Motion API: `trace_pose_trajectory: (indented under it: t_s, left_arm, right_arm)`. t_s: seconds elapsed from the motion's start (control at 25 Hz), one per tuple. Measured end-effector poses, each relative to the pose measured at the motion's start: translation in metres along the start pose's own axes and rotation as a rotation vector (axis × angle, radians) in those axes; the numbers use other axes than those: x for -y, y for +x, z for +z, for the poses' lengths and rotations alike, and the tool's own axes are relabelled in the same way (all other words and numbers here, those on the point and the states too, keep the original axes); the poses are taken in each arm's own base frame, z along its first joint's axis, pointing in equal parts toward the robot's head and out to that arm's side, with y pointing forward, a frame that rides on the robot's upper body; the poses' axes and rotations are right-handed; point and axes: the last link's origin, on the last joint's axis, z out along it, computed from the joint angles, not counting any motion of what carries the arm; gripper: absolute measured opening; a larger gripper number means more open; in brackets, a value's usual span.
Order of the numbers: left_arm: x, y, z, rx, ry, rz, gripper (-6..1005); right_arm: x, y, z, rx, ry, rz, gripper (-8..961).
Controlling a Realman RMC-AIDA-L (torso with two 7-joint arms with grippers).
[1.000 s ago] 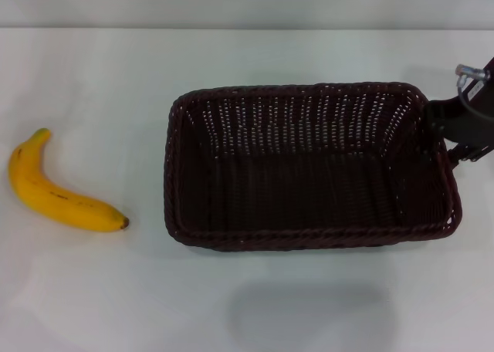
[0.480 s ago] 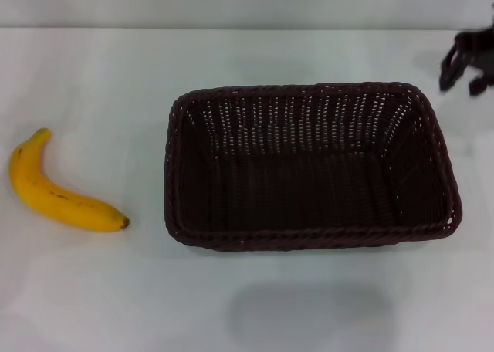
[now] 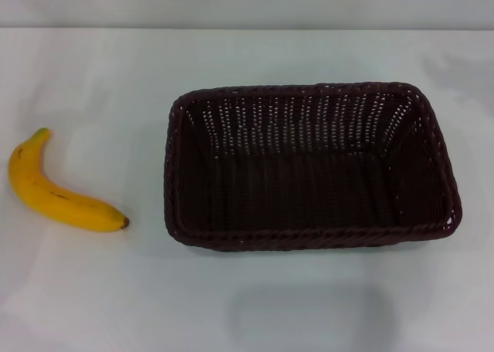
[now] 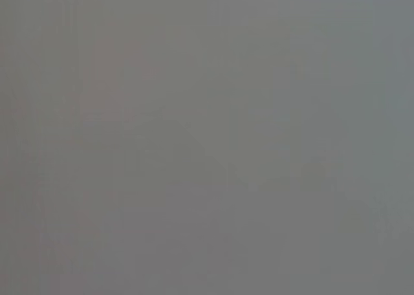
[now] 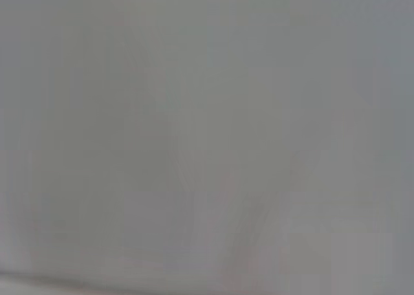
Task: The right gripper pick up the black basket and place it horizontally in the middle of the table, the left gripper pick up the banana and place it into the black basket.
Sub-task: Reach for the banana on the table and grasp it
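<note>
The black basket sits on the white table with its long side running left to right, a little right of the middle; it is empty. The yellow banana lies on the table at the left, apart from the basket, dark tip pointing toward it. Neither gripper shows in the head view. Both wrist views show only a plain grey-white surface, with no fingers and no objects.
The table's far edge runs along the top of the head view. A faint shadow lies on the table in front of the basket.
The right gripper moved off from the basket's right end, lifted away to the upper right and left the head view. The basket and banana have not moved.
</note>
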Motion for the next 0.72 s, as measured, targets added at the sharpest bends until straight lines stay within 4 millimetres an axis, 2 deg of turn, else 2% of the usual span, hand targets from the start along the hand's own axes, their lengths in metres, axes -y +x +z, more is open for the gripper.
trace_pose_trajectory:
  t_s: [0.16, 0.32, 0.44, 0.6, 0.72]
  left_arm:
    - [-0.003, 0.003, -0.002, 0.121, -0.066, -0.179, 887]
    - [-0.008, 0.011, -0.004, 0.264, -0.105, -0.330, 886]
    - [-0.012, 0.016, -0.003, 0.447, -0.099, -0.431, 886]
    - [-0.018, 0.025, 0.005, 0.686, -0.021, -0.508, 885]
    - [-0.028, 0.035, 0.016, 0.863, 0.040, -0.498, 885]
  right_arm:
    - [0.033, 0.022, -0.018, 0.178, -0.008, -0.098, 377]
    - [0.070, 0.062, -0.024, 0.314, 0.002, -0.091, 385]
    - [0.092, 0.093, -0.030, 0.419, 0.034, -0.059, 393]
    - [0.110, 0.121, -0.039, 0.464, 0.135, -0.129, 405]
    - [0.121, 0.130, -0.046, 0.473, 0.207, -0.147, 513]
